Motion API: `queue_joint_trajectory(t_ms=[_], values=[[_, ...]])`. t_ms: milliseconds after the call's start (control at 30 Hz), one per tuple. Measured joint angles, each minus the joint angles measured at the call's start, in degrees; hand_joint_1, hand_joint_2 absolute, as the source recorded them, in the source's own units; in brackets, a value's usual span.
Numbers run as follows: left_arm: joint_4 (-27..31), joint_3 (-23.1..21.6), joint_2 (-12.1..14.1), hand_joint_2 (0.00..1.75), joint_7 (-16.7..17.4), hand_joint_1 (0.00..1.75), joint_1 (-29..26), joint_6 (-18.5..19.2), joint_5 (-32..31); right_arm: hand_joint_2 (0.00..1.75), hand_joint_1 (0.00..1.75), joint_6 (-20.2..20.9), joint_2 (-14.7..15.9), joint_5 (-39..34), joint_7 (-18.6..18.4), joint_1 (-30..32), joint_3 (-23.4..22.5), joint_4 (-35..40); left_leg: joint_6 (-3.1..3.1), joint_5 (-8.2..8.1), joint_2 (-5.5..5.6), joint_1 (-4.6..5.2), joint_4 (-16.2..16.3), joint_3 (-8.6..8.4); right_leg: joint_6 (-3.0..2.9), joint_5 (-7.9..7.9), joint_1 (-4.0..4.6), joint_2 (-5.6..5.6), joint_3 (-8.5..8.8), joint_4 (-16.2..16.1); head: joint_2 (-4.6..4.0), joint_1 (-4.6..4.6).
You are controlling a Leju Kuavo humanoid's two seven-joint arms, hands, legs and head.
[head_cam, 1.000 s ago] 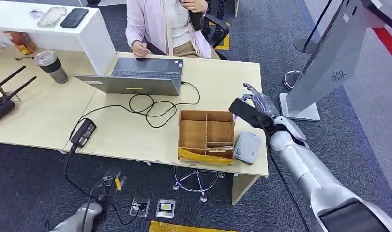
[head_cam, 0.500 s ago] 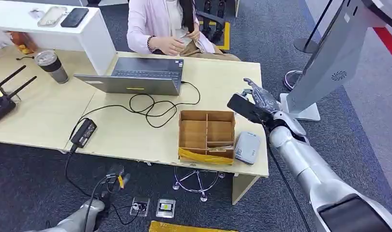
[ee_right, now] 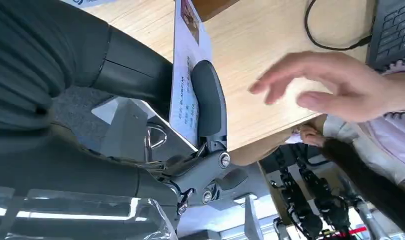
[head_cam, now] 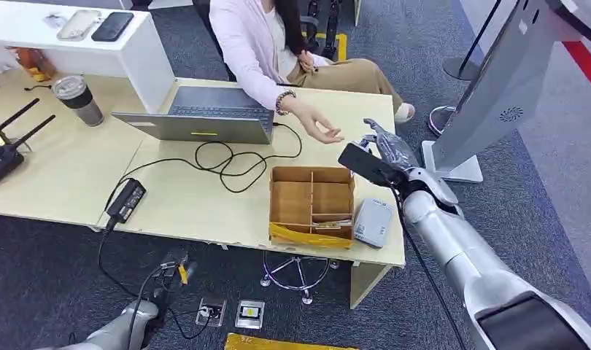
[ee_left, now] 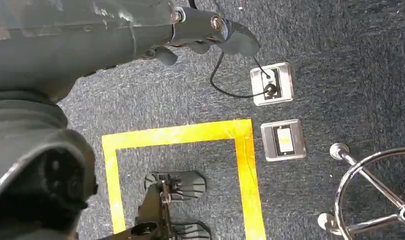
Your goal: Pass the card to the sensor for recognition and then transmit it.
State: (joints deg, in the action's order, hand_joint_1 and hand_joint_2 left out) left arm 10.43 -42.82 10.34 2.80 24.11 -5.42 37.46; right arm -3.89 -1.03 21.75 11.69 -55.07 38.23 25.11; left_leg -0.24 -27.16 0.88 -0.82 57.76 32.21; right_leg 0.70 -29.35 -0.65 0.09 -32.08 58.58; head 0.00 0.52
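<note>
While gripping the card (ee_right: pixel 186 75), the right hand (head_cam: pixel 392 157) overhangs the table (head_cam: pixel 351 109) edge.

My arm (head_cam: pixel 453 251) is smooth silver metal with a dull sheen; my fingers (ee_right: pixel 208 95) look like matt dark plastic. The card (ee_right: pixel 186 75) they pinch is glossy, printed white. The bench (head_cam: pixel 205 197) is pale, smooth wood grain. The box (head_cam: pixel 311 204) is raw brown cardboard. The floor (ee_left: pixel 340 60) is rough grey carpet with glossy yellow tape (ee_left: pixel 245 170).
</note>
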Motion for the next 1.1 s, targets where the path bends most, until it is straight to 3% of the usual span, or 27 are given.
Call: queue_joint_trajectory(t_ms=[933,967,1000,1100], values=[[0.0,0.02,-0.28,0.0,0.53,0.0,0.59,0.68,0.11,1.75,1.75,1.46,-3.19,3.02,0.72,-2.0,-0.04,-0.59,0.0,0.0,0.0,0.0,0.0,0.0,0.0,0.0,0.0,0.0,-0.01,0.01,0.0,0.02],[0.0,0.02,-0.33,0.0,0.59,0.0,0.59,0.7,0.06,1.75,0.0,1.51,-3.26,2.97,0.74,-2.0,-0.04,-0.59,0.0,0.0,0.01,0.0,0.0,0.0,0.0,0.0,0.0,0.0,-0.01,0.01,0.0,0.0],[0.0,0.02,-0.35,0.0,0.72,0.0,0.6,0.7,0.0,0.0,0.0,1.64,-3.26,2.93,0.74,-2.0,-0.04,-0.59,0.0,0.0,0.01,0.0,0.0,0.0,0.0,0.0,0.0,0.0,-0.01,0.01,0.0,0.02],[0.0,0.02,-0.37,0.0,1.16,0.0,0.63,0.72,-0.13,0.0,0.0,1.77,-3.3,2.45,0.76,-1.9,-0.07,-0.59,0.0,0.0,0.0,0.0,0.0,0.0,0.0,0.0,-0.01,0.01,-0.01,0.0,0.0,0.0]])
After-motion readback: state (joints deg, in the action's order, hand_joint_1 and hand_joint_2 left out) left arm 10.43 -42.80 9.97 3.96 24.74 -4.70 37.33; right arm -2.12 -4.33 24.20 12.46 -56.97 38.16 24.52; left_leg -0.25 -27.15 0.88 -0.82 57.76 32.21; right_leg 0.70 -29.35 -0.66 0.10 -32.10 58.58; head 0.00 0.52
